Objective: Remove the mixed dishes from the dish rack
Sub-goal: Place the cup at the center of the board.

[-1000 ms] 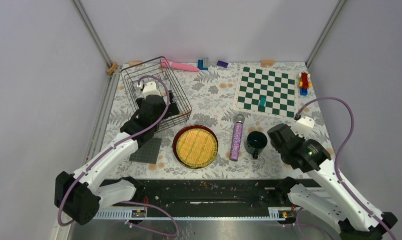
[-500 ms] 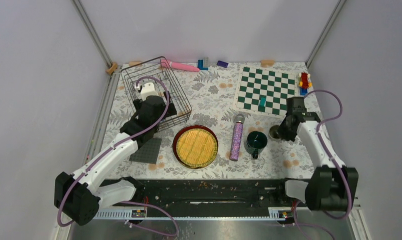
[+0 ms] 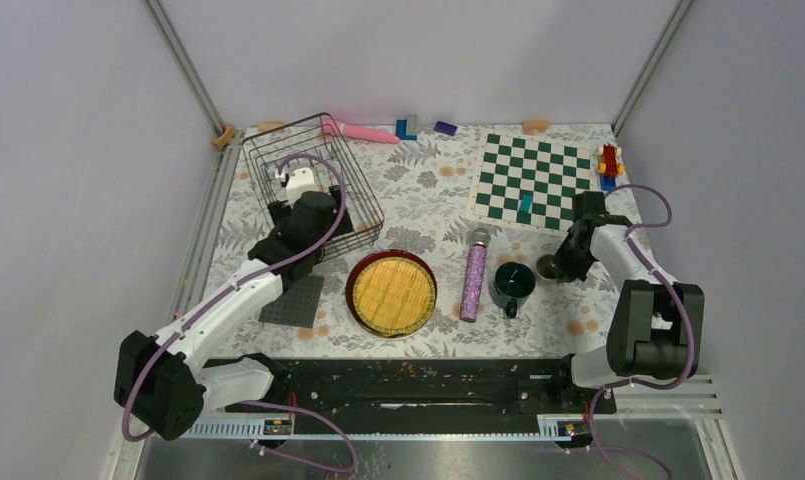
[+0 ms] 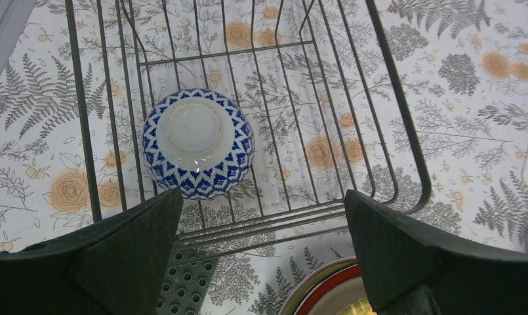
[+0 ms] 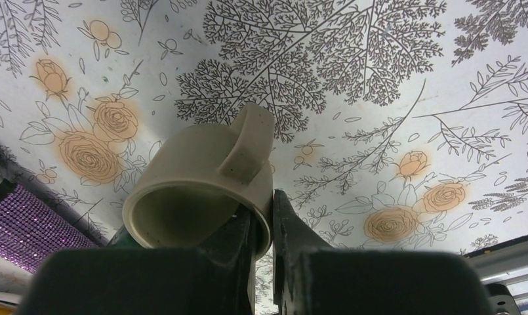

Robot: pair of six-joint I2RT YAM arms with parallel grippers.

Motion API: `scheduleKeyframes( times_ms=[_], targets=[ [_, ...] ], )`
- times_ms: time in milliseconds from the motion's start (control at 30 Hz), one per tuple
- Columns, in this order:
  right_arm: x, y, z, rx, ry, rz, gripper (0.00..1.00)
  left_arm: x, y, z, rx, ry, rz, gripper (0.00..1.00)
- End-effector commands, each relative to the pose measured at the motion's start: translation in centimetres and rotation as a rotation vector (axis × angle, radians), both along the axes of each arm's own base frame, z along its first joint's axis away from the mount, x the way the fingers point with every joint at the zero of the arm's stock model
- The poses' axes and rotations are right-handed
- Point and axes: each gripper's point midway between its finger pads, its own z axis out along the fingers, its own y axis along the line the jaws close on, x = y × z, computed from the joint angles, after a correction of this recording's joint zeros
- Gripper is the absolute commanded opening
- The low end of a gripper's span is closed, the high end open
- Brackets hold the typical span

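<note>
Greyish cup rim pinched in right gripper, low over tabletop for set-down; left gripper spread wide, bowl ahead-left in dish rack, likely next.

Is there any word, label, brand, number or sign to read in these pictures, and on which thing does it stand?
No text can be read in any view.
The blue-white patterned bowl, the checked board and the floral tablecloth carry only patterns; the greyish cup is plain.
</note>
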Motion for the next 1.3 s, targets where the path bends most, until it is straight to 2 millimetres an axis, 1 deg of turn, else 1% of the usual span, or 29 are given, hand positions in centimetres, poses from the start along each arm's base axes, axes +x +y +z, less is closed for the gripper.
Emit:
scheduleKeyframes(
  times_ms=[0, 67, 400, 467, 567, 667, 833, 967, 1100, 1167, 1233, 1267],
  targets=[
    [1.5, -0.2, 0.8, 0.0, -0.052, 0.006, 0.11, 0.8, 0.3, 1.3, 0.004, -0.031, 0.045, 0.99],
    [1.3, -0.3, 0.6, -0.007, -0.045, 0.002, 0.14, 0.8, 0.4, 1.2, 0.003, -0.031, 0.051, 0.99],
    [1.2, -0.3, -0.1, -0.004, -0.029, -0.002, 0.18, 0.9, 0.6, 1.1, 0.008, -0.031, 0.068, 0.99],
    [1.2, -0.4, -0.2, -0.008, -0.023, -0.004, 0.22, 1.0, 0.7, 1.1, 0.01, -0.03, 0.077, 0.99],
    [1.1, -0.5, -0.3, -0.015, -0.019, -0.009, 0.3, 1.0, 0.8, 1.0, 0.006, -0.03, 0.098, 0.99],
    [1.1, -0.6, -0.3, -0.019, -0.017, -0.012, 0.35, 1.1, 0.7, 1.0, -0.004, -0.027, 0.095, 0.99],
    [1.0, -0.6, 0.4, -0.025, -0.033, -0.015, 0.42, 1.1, 1.3, 1.0, 0.003, -0.027, 0.133, 0.99],
    [0.9, -0.9, 2.0, -0.045, -0.089, -0.029, 0.47, 1.4, 1.9, 0.6, -0.015, -0.013, 0.163, 0.99],
    [0.4, -1.5, 4.1, -0.085, -0.176, -0.054, 0.63, 2.0, 2.8, -0.2, -0.028, 0.033, 0.197, 0.99],
    [0.0, -1.8, 5.2, -0.103, -0.229, -0.077, 0.77, 2.6, 3.2, -0.6, -0.05, 0.053, 0.207, 0.99],
    [-0.3, -2.1, 6.2, -0.117, -0.292, -0.104, 0.94, 3.3, 3.6, -1.1, -0.08, 0.072, 0.207, 0.99],
    [-0.5, -2.1, 6.7, -0.119, -0.33, -0.118, 0.99, 3.8, 3.7, -1.3, -0.093, 0.081, 0.201, 0.99]
  ],
)
